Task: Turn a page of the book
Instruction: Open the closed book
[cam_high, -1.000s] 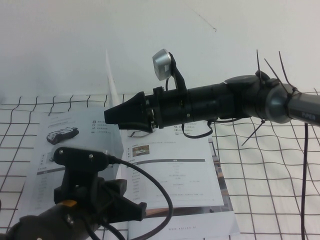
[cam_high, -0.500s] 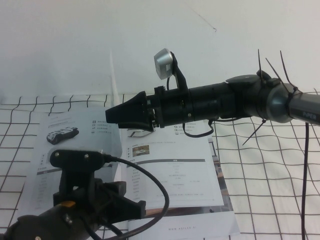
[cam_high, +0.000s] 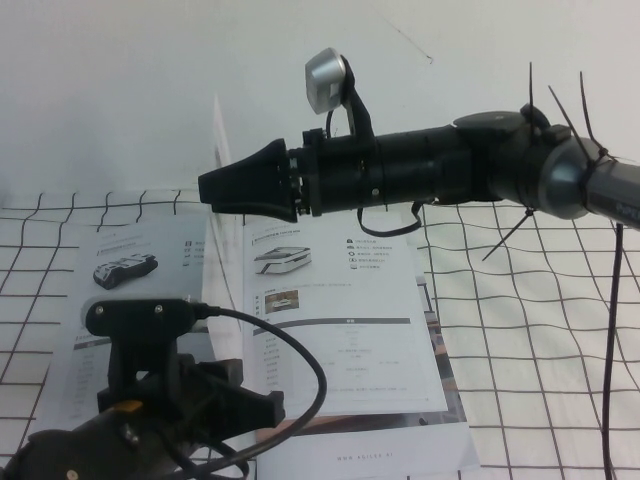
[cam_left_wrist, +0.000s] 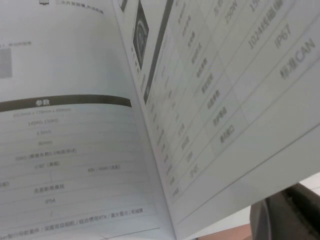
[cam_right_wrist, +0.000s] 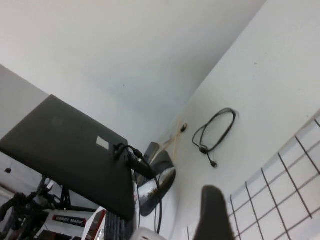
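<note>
Two arms in frame, near one first: left gripper (cam_high: 215, 405) sits low at the table's near edge over the lower left corner of the book (cam_high: 340, 350), its wrist camera staring almost flat into the print — whether its fingers are apart or closed, cannot tell. Book lies open on the gridded table cover (cam_high: 540, 350); left leaf carries a dark device photo, right leaf a pale device picture, icon list and grey-headed table. Between them, at the spine, the page (cam_high: 222, 170) stands nearly upright, thin edge toward the camera, top rising above the right gripper. Farther back, right gripper (cam_high: 215, 190) hangs raised above the book, arm reaching across from the right, snout just beside the standing leaf; its fingers spread wide, and nothing seems to be held — contact with the paper can't be confirmed. Right wrist view looks away at a wall, a laptop (cam_right_wrist: 70, 155) and a loose cable (cam_right_wrist: 215, 131). Judgement: turn is mid-way, leaf at the vertical. Next move calls for nudging it leftward past upright so it drops onto the left side, then clearing away without dragging it back.
</note>
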